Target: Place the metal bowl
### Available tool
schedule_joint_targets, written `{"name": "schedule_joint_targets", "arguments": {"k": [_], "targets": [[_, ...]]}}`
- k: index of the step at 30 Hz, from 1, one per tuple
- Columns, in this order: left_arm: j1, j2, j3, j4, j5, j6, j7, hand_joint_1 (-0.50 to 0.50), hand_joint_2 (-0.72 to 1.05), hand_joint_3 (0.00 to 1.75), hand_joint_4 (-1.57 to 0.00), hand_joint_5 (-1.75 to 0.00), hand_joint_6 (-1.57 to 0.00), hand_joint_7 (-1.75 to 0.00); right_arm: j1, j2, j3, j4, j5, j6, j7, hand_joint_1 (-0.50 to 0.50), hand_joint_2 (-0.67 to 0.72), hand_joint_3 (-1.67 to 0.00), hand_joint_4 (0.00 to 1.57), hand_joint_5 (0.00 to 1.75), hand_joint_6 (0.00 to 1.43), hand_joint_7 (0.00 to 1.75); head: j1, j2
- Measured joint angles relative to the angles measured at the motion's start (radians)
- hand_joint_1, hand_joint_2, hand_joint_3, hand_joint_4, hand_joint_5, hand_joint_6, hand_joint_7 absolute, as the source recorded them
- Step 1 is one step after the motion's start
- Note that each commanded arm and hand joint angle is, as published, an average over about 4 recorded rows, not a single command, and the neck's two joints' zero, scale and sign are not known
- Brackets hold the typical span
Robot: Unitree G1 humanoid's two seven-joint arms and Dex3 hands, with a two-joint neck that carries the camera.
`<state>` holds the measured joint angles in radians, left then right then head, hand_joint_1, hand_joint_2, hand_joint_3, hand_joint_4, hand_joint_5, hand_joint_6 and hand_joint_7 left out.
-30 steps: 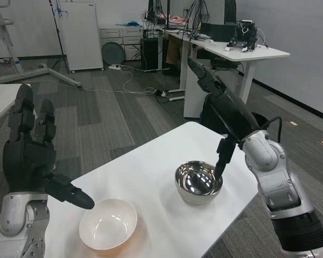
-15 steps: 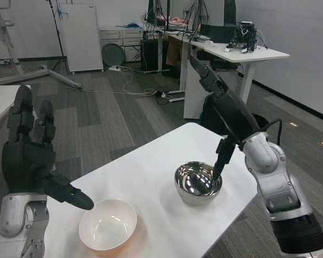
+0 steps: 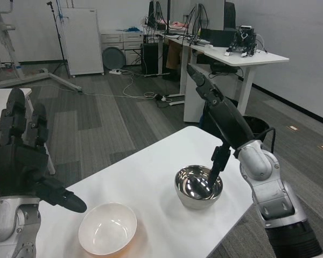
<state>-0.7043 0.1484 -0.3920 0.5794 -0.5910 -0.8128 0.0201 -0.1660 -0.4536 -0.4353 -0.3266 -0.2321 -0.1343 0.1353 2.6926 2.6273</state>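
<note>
Head view: metal bowl upright on the white surface, near its right edge. Right hand above and behind the bowl, long fingers stretched straight and apart, one lower finger dipping inside the rim, gripping nothing. White bowl left of the metal bowl, well apart. Left hand farther left, raised, fingers spread, empty. No legible writing anywhere.
</note>
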Motion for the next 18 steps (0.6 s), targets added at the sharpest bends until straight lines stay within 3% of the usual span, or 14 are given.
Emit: {"name": "schedule_joint_targets", "arguments": {"k": [6,12,18], "targets": [[-0.013,0.056,-0.006,0.0,-0.05,-0.001,-0.001,-0.5,-0.55,0.0,0.0,-0.1,0.0,0.0,-0.022,0.056,0.026,0.026,-0.016,-0.051,-0.047,-0.46,0.66,0.0,0.0,0.0,1.43,0.0,0.002,0.0],[-0.017,0.124,-0.023,0.0,-0.099,-0.006,-0.002,-0.5,-0.55,0.0,0.0,-0.1,0.0,0.0,-0.03,0.128,0.047,0.112,0.015,-0.215,-0.169,-0.46,0.66,0.0,0.0,0.0,1.4,0.0,0.034,-0.019],[-0.017,0.145,-0.043,-0.001,-0.107,-0.007,-0.002,-0.5,-0.55,0.0,0.0,-0.1,0.0,0.0,-0.03,0.136,0.071,0.131,0.041,-0.236,-0.185,-0.46,0.66,0.0,0.0,0.0,1.4,0.0,0.018,-0.029]]}}
